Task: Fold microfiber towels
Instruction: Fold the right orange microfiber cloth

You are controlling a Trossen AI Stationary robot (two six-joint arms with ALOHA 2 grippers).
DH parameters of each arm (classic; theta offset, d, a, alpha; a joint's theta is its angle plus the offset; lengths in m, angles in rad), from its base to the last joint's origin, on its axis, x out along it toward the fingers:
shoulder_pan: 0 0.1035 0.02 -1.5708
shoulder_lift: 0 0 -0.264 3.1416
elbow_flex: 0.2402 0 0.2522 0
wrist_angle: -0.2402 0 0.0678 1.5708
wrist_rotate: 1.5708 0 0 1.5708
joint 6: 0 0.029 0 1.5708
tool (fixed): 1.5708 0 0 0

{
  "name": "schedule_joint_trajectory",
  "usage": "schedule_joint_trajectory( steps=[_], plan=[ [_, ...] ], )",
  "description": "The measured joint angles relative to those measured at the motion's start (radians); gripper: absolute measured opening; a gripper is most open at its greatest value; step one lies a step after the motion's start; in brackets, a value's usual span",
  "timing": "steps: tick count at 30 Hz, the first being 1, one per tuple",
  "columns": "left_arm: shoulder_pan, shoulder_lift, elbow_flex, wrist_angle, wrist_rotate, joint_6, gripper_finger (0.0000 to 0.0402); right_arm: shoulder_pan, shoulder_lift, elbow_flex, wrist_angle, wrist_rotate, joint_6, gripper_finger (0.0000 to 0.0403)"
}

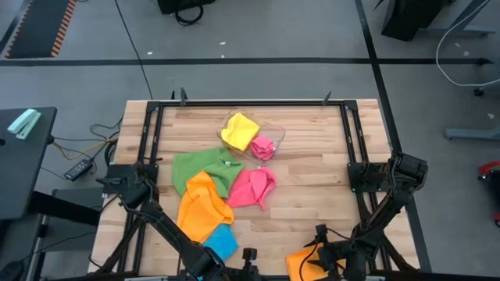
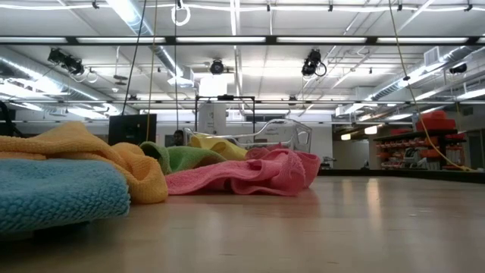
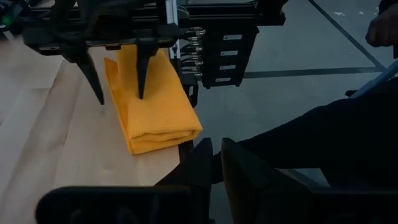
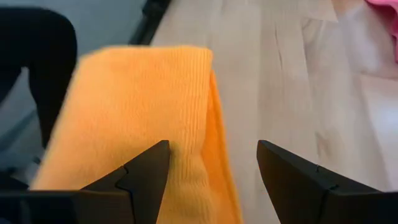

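At the near table edge, the spread right gripper (image 4: 211, 165) apparently hovers over a folded orange towel (image 4: 140, 112).

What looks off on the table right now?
The folded orange towel sits at the table's near edge, one end overhanging it in the left wrist view, under the open right claw. A yellow towel and a pink one lie crumpled in the clear tray.

green towel (image 1: 198, 166), orange towel (image 1: 203, 204) — pink towel (image 1: 252, 187), blue towel (image 1: 222, 241)
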Motion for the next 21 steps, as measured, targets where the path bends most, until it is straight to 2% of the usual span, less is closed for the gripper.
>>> schedule_joint_trajectory(
  steps=[5, 10, 16, 21],
  plan=[
    [0.000, 0.000, 0.000, 0.000, 0.000, 0.000, 0.0042, -0.013, 0.000, 0.000, -0.044, -0.008, 0.000, 0.0252],
    [0.000, 0.000, 0.000, 0.000, 0.000, 0.000, 0.0045, -0.035, 0.000, 0.000, -0.046, -0.073, -0.020, 0.0252],
    [0.000, 0.000, 0.000, 0.000, 0.000, -0.001, 0.0043, -0.055, -0.008, 0.034, -0.095, -0.078, -0.024, 0.0252],
    [0.000, 0.000, 0.000, 0.000, 0.000, 0.000, 0.0041, -0.060, -0.062, 0.084, -0.174, -0.078, -0.024, 0.0252]
  ],
)
